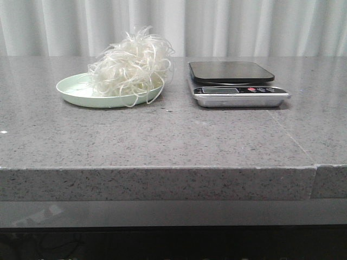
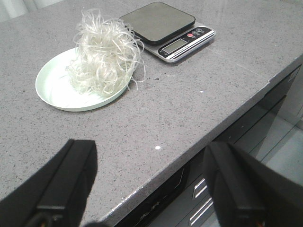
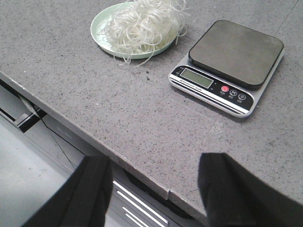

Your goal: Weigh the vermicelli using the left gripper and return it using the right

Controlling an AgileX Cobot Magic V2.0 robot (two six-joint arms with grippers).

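The vermicelli point(image 1: 133, 64) is a fluffy off-white clump lying on a pale green plate point(image 1: 70, 89) at the table's back left; it also shows in the left wrist view point(image 2: 104, 56) and the right wrist view point(image 3: 142, 23). A kitchen scale point(image 1: 236, 81) with a dark platform stands to the right of the plate, its platform bare. My left gripper point(image 2: 151, 184) is open and empty, over the table's front edge, well short of the plate. My right gripper point(image 3: 154, 191) is open and empty, over the front edge, near the scale point(image 3: 229, 64). Neither gripper shows in the front view.
The grey speckled table point(image 1: 173, 141) has a seam near its right front point(image 1: 315, 165). Below the front edge, drawer fronts with metal handles point(image 3: 137, 203) show. A pale curtain point(image 1: 244, 27) hangs behind the table.
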